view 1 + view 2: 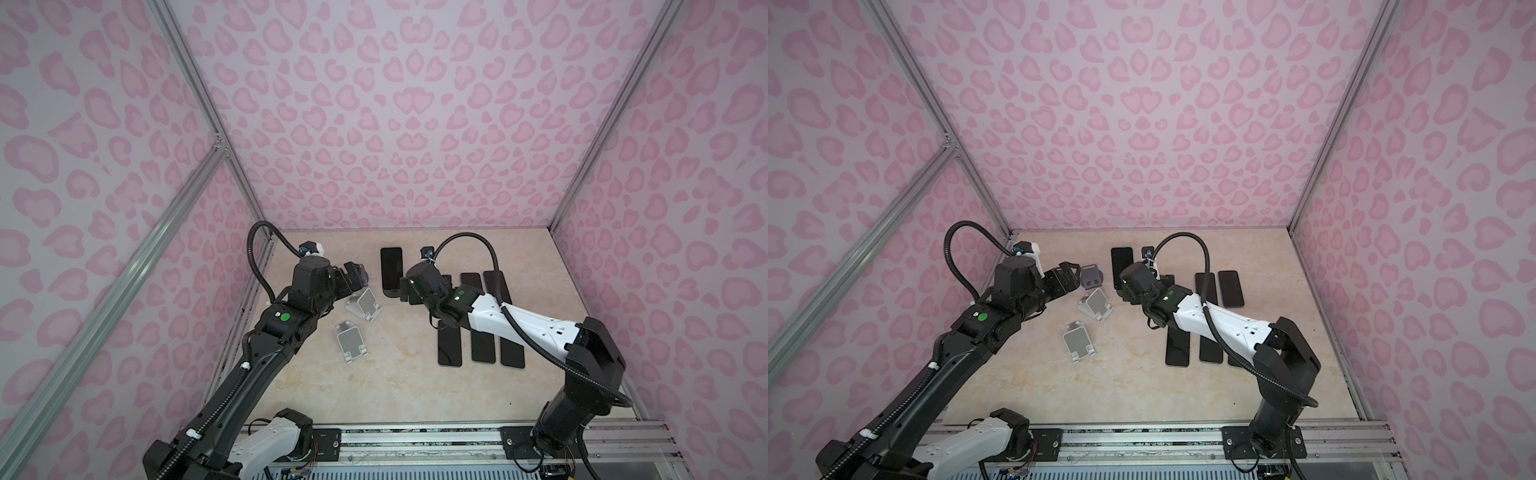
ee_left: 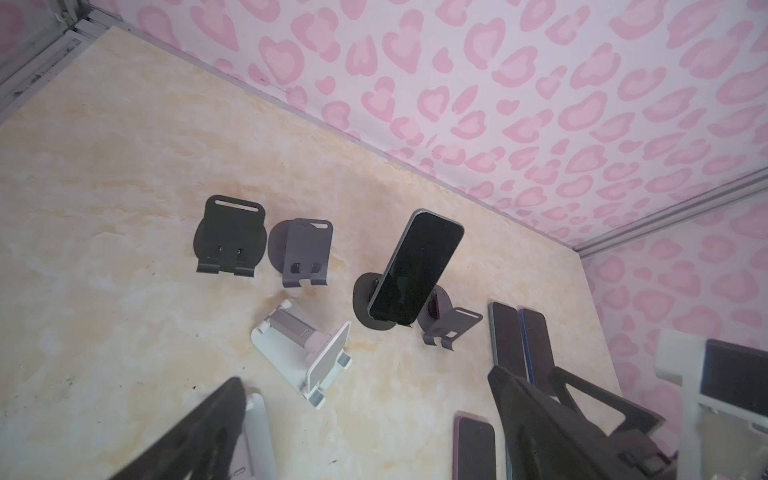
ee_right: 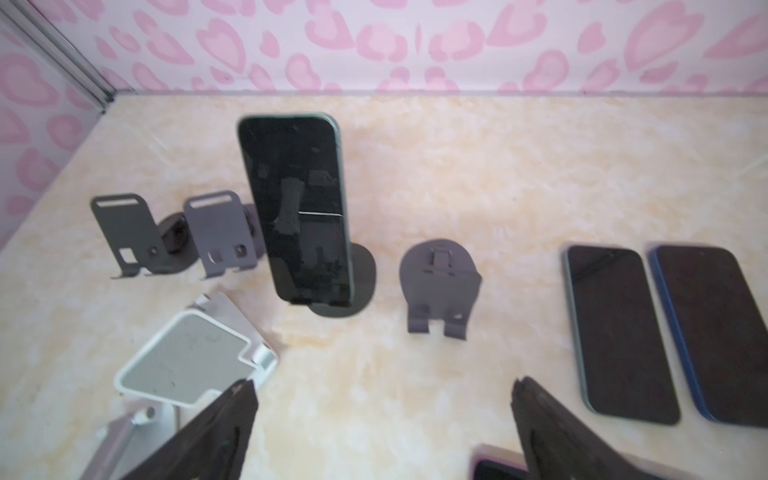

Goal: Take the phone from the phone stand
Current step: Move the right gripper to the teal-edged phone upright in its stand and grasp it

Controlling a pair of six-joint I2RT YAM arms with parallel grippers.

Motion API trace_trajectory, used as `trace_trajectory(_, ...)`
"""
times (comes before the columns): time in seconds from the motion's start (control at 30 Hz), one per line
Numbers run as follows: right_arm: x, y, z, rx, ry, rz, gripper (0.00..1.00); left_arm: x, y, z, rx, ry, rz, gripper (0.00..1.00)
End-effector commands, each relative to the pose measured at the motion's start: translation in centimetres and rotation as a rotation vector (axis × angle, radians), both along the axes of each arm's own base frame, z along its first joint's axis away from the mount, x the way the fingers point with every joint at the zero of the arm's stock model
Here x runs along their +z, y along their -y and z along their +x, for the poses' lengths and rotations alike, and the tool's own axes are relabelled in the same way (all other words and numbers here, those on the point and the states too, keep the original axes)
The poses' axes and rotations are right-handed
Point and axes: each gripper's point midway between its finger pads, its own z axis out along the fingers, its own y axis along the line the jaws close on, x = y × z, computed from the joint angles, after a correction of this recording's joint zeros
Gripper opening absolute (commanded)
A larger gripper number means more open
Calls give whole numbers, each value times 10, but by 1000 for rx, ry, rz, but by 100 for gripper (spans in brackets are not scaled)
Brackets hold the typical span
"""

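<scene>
From where I stand, the phone [image 3: 297, 208] is propped nearly upright on the round dark phone stand [image 3: 361, 270] toward the back of the table [image 3: 457, 166]. It leans back, with its bottom edge caught in the stand's small front lip. The right gripper [image 3: 384, 381] hangs in front of it with its jaws spread wide and nothing between them. The left gripper [image 2: 365, 374] is just as wide and empty, looking at the same phone from the other side. Neither one touches anything. The removal hasn't started on this phone, though other phones [image 3: 619, 332] already lie flat off to the right. What worries me is how crowded that spot is. An empty grey stand [image 3: 440, 286] sits just beside the round base, a dark one [image 3: 220, 232] crowds the other side, and a white stand [image 3: 187, 365] lies in the approach. A jaw coming in wide could clip any of them. The stand looks light, so a pull that isn't straight up out of the lip might drag it along or tip it. That glossy glass could also slip from a shallow pinch and drop onto the table. If I were guessing, one gripper ought to steady the base.
</scene>
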Motion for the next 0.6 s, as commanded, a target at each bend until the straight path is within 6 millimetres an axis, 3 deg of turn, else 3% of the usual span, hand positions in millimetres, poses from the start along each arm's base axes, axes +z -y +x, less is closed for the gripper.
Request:
trace_trajectory(0.0, 15, -19, 27, -41, 63, 20, 98, 5, -5, 2, 34, 10, -15, 100)
trace_trajectory(0.07, 15, -31, 40, -40, 66, 15, 98, 7, -6, 0, 37, 15, -23, 100)
trace_trajectory(0.2, 5, -33, 65, -91, 47, -8, 98, 9, -7, -1, 36, 27, -33, 100)
trace_trajectory(0.57, -14, -49, 87, -79, 22, -73, 98, 11, -2, -1, 5, 29, -46, 100)
